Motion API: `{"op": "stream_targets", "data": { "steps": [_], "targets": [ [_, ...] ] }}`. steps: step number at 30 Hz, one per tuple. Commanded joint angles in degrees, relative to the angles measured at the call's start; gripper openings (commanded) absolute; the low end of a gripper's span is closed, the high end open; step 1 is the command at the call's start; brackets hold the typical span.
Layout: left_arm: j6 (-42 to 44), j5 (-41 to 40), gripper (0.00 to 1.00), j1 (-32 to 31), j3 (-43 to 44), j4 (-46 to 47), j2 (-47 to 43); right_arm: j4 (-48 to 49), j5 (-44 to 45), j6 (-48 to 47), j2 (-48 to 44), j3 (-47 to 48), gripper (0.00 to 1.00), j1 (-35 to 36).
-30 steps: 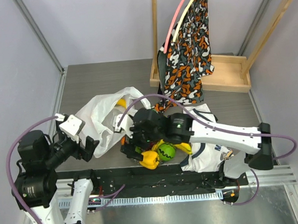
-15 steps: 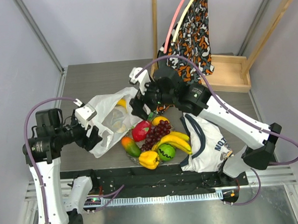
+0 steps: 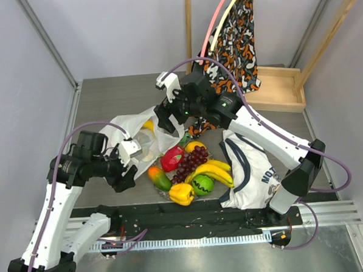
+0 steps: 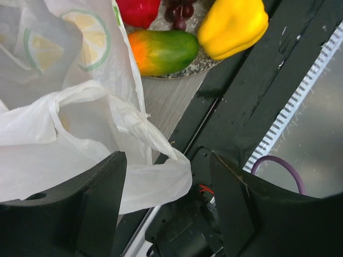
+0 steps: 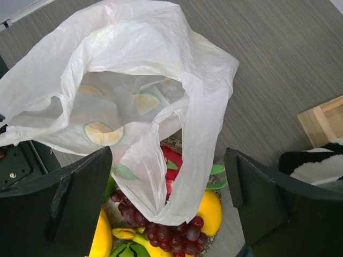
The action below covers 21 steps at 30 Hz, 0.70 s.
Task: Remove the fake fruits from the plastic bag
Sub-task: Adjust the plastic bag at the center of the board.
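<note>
The plastic bag (image 3: 130,145), white with lemon prints, lies open on the table's left. A yellow fruit (image 3: 147,124) shows at its far edge. Beside it, on a speckled plate (image 4: 199,64), lie a mango (image 3: 159,178), red fruit (image 3: 172,158), grapes (image 3: 191,161), bananas (image 3: 212,172), yellow pepper (image 3: 181,194) and green ball (image 3: 202,184). My left gripper (image 3: 125,170) is open at the bag's near edge, with a bag corner (image 4: 155,179) loose between the fingers. My right gripper (image 3: 166,121) is open above the bag's mouth (image 5: 128,91), and a bag handle (image 5: 177,182) hangs between its fingers over the grapes (image 5: 179,235).
A white jersey with navy trim (image 3: 253,169) lies right of the fruit. An orange-black patterned cloth bag (image 3: 229,60) hangs from a wooden stand (image 3: 276,88) at the back right. A black rail (image 3: 191,211) runs along the near edge.
My right arm rose from the fruit pile and swung back over the bag's far side. My left arm lowered at the bag's near edge. The fruit pile is now uncovered.
</note>
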Motion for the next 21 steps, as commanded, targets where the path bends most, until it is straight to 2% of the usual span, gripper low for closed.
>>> {"op": "stream_targets", "data": {
  "steps": [1, 4, 5, 8, 12, 14, 17, 21],
  "targets": [
    [-4.92, -6.57, 0.64, -2.71, -2.44, -3.71, -0.07, 3.71, -0.09, 0.55, -0.35, 1.93, 0.94, 0.18],
    [-4.14, -8.33, 0.45, -3.16, -3.51, -1.50, 0.99, 3.71, -1.58, 0.29, 0.53, 2.45, 0.94, 0.27],
    [-4.05, -8.69, 0.29, -3.24, -2.99, -1.32, 1.43, 3.80, -2.89, 0.20, 0.97, 2.46, 0.94, 0.27],
    [-6.06, -13.16, 0.00, -3.24, 1.12, -1.93, 2.05, 3.36, -7.02, -0.94, 1.58, 2.89, 0.90, 0.18],
    [-7.56, -18.70, 0.00, -0.97, 8.34, -4.48, 1.43, 5.02, -18.88, -3.13, 1.94, 1.85, 0.75, 1.23],
    [-7.91, -19.85, 0.00, 0.18, 13.51, -7.03, 1.96, 7.31, -20.13, -3.75, 2.64, 0.53, 0.71, 2.72],
    [-8.79, -19.76, 0.00, 5.17, 19.67, -9.40, 3.19, 8.81, -22.59, -3.23, 6.32, 0.78, 0.65, 4.21],
    [-8.97, -19.15, 0.00, 8.88, 22.76, -11.69, 2.49, 10.39, -20.22, -3.75, 13.08, 3.67, 0.59, 4.66]
  ]
}}
